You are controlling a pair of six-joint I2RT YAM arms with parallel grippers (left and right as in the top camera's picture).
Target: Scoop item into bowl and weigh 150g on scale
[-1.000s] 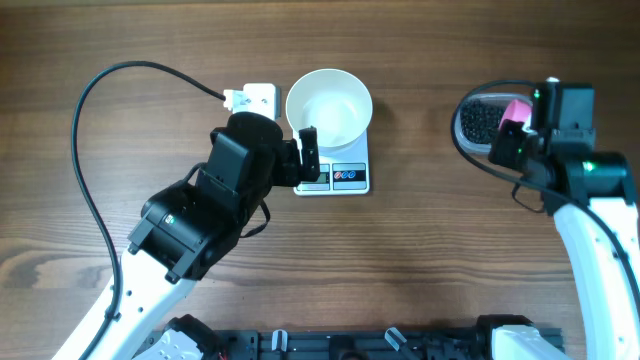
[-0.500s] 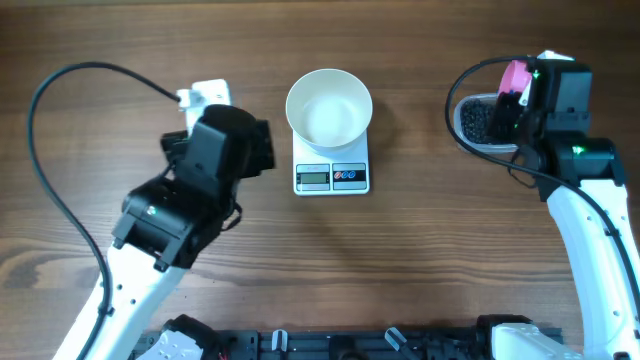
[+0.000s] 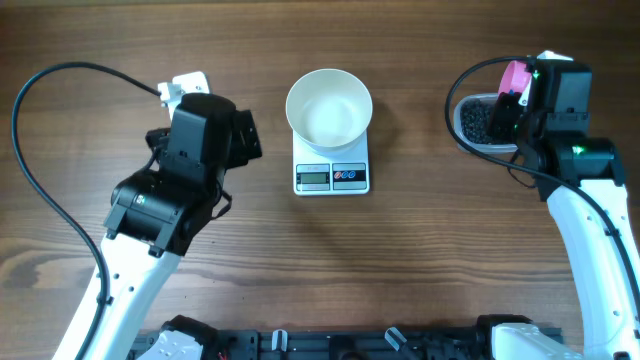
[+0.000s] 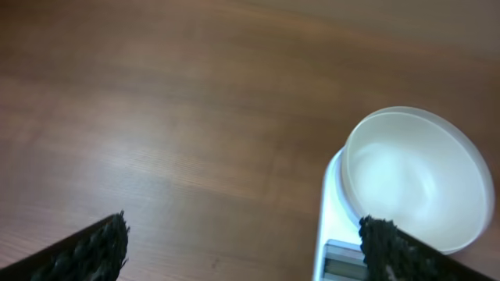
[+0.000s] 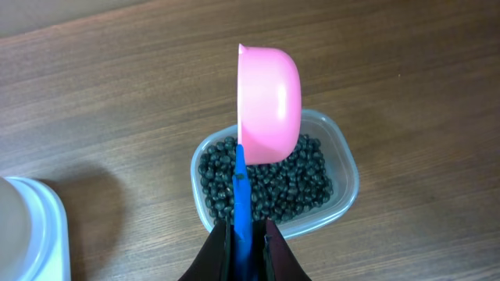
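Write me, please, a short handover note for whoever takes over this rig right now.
Left gripper: open, empty, to the left of the scale.
Right gripper: shut on the blue handle of the pink scoop, held above the clear tub of black beads on the right side.
White bowl: sitting on the scale, no beads in it.
Done: bowl on the scale, scoop in the grip.
Left: scoop beads, tip them into the bowl, repeat until the scale shows 150 g. The display is too small to read here.
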